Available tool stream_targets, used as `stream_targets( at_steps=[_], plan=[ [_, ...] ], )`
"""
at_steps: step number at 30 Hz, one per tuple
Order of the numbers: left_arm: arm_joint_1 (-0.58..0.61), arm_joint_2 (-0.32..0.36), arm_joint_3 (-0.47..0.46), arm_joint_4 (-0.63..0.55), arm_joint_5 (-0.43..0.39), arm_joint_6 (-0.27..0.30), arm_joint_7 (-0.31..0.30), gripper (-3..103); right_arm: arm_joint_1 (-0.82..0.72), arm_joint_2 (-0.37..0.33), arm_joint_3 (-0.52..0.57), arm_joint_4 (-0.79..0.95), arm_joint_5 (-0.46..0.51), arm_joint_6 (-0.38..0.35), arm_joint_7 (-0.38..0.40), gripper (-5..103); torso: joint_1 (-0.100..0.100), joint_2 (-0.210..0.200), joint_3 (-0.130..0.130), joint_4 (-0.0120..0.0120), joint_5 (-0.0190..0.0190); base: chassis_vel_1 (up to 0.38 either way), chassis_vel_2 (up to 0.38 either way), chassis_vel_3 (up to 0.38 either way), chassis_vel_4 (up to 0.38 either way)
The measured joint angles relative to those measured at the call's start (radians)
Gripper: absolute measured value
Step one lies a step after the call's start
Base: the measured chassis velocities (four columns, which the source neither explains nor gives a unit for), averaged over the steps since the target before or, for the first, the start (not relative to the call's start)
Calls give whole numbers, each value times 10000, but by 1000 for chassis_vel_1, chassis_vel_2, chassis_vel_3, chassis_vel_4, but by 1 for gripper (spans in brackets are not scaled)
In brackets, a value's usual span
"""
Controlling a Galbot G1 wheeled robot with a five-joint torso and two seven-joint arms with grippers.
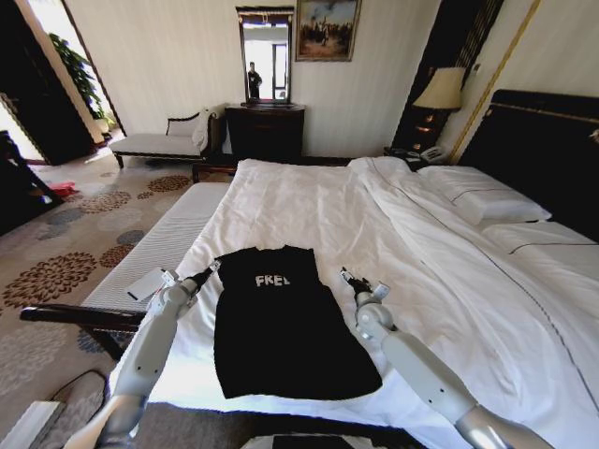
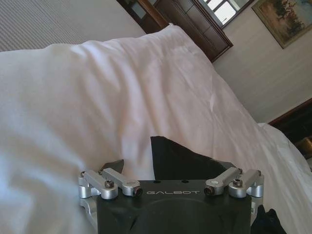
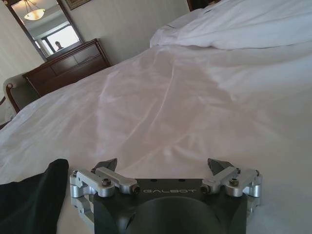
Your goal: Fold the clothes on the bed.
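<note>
Two grippers were found flanking one black T-shirt (image 1: 285,318), which lay spread flat, lettering up, on the near part of the bed (image 1: 309,201), its collar toward the far end and its hem near the front edge. The sleeves appeared already turned in, the garment reading as a long rectangle; this was judged, not confirmed.

The left gripper (image 1: 210,269) was positioned at the shirt's left shoulder corner. In the left wrist view, the left gripper (image 2: 170,168) was seen with jaws spread wide and a dark point of cloth lying between them; nothing was gripped. The right gripper (image 1: 350,278) was placed just beside the right shoulder, on white sheet. In the right wrist view, the right gripper (image 3: 165,165) was likewise seen fully parted and empty, with the black fabric (image 3: 31,197) off to one side of it.

The step in hand was judged to be the taking of both shoulder corners for a fold toward the hem. For this to be done well, the right gripper would need to be brought inward until cloth sat between its fingers, as on the left. Both closures should be made together and shirt alone pinched, since the sheet beneath was loose and wrinkled. An even lift was advised, so that the fold line would be kept straight.
</note>
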Motion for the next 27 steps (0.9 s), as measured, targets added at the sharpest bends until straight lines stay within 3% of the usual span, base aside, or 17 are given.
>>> stream_targets(
  at_steps=[6, 15, 17, 24, 26, 27],
  plan=[
    [-294, -122, 117, 352, 187, -154, 267, 89, 38, -42, 21, -90, 29, -13, -17, 100, 0, 0, 0, 3, 0, 0, 0, 0, 0],
    [-556, -172, 227, 764, 442, -381, 616, 50, 63, -22, 17, -158, 45, -28, -31, 100, 0, 0, 0, 2, -1, 0, 0, 0, 0],
    [-558, -174, 227, 770, 457, -389, 617, 50, 68, -27, 14, -158, 45, -29, -30, 100, 1, 0, 0, 2, 0, 0, 0, 0, 0],
    [-507, -185, 232, 774, 723, -518, 632, 18, 142, -28, -8, -177, 55, -35, -31, 100, 0, 0, -1, 2, -2, 0, 0, 0, 0],
    [-496, -169, 236, 774, 741, -529, 640, 18, 163, -17, -18, -187, 59, -37, -30, 100, 0, 0, -1, 2, -1, 0, 0, 0, 0],
    [-495, -147, 241, 773, 755, -540, 643, 12, 193, -11, -27, -196, 64, -39, -29, 100, 0, 0, -1, 3, 0, 0, 0, 0, 0]
  ],
)
